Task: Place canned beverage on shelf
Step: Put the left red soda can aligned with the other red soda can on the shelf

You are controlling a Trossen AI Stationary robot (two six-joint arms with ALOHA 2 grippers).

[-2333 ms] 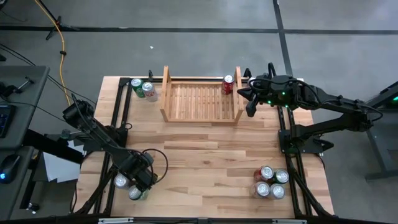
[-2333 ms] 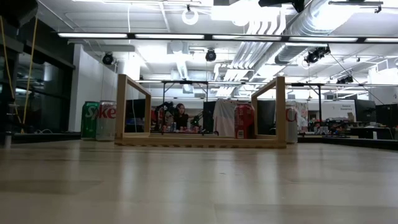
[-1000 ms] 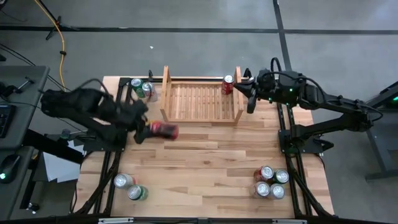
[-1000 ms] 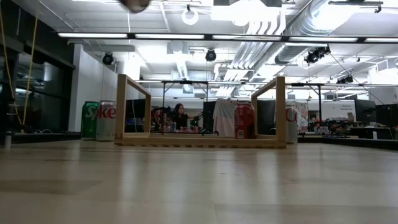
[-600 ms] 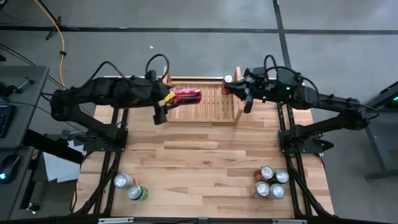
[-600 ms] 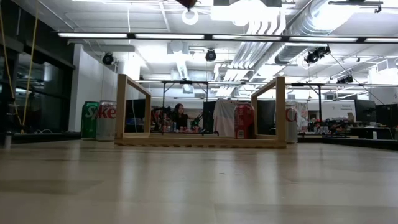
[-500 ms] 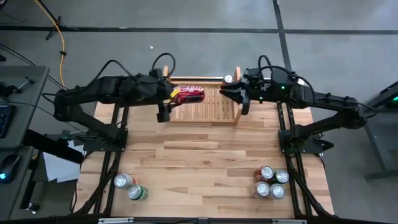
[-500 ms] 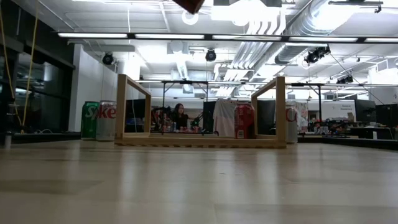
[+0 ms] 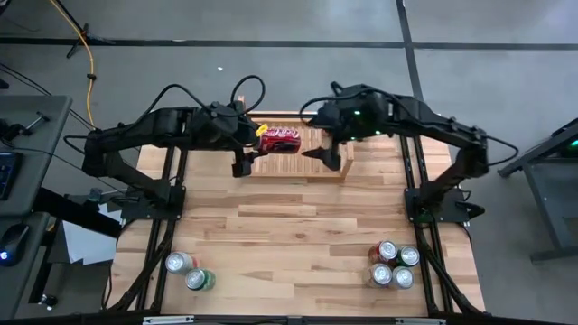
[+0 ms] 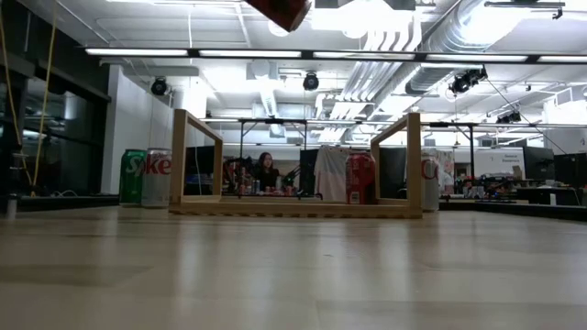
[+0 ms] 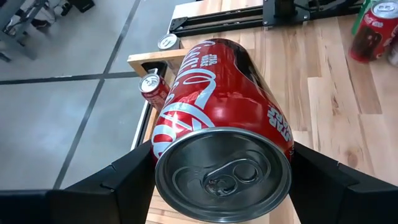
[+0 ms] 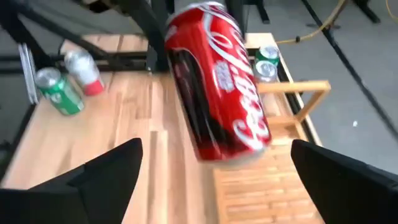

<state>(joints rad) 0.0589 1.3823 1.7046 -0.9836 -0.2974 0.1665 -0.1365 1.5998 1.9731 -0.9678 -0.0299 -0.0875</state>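
Over the wooden bench point(image 9: 298, 235), the left gripper point(image 9: 256, 142) clamps a red Coca-Cola can point(image 9: 280, 138) sideways above the shelf point(image 9: 343, 167), right gripper point(image 9: 318, 144) spread beside; probably turn it upright first.

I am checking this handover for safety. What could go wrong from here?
The left tool holds the red can on its side above the shelf; released so, it may roll off. The right tool, open beside it, may bump it. A standing can on the shelf could be knocked over.
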